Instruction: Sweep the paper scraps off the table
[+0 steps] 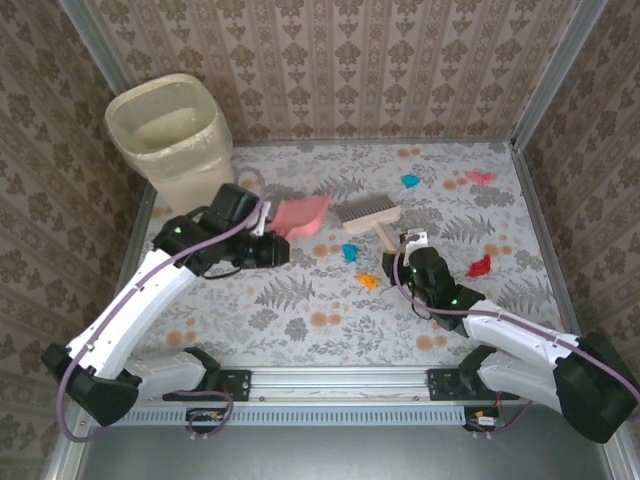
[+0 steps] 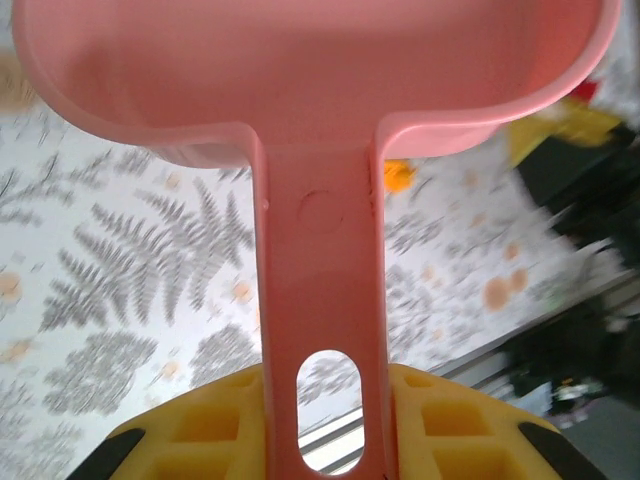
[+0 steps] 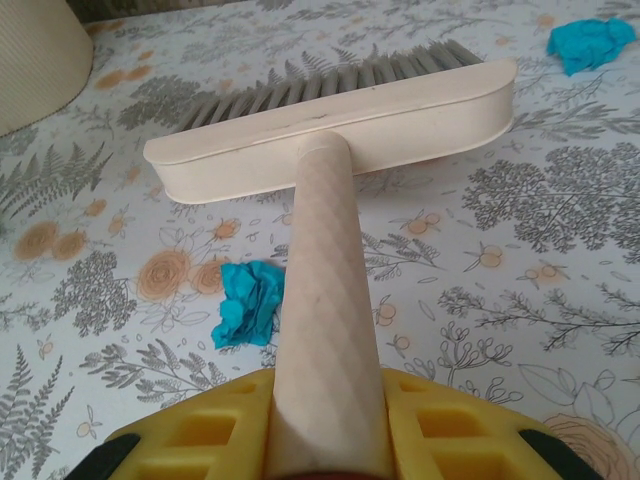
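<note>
Holding the brush [image 1: 370, 212] by its handle, your right tool [image 1: 408, 245] is clamped on it, and your left tool [image 1: 258, 232] is clamped on the handle of the pink dustpan [image 1: 300, 214]. The paper scraps lie spread over the counter [image 1: 300, 320]: a blue scrap [image 1: 349, 252] and an orange scrap [image 1: 368, 281] just beside the brush handle, a red scrap [image 1: 480, 266] further right, and a second blue piece [image 1: 410, 181] and a pink scrap [image 1: 480, 177] near the far edge.

Watch the near blue scrap: it sits on the handle side of the bristles, so a forward stroke probably misses it. The dustpan looks raised off the counter; if you sweep before its lip touches down, light paper can slide under it. Both arms are close in the middle, so a fast stroke may knock the pan.
</note>
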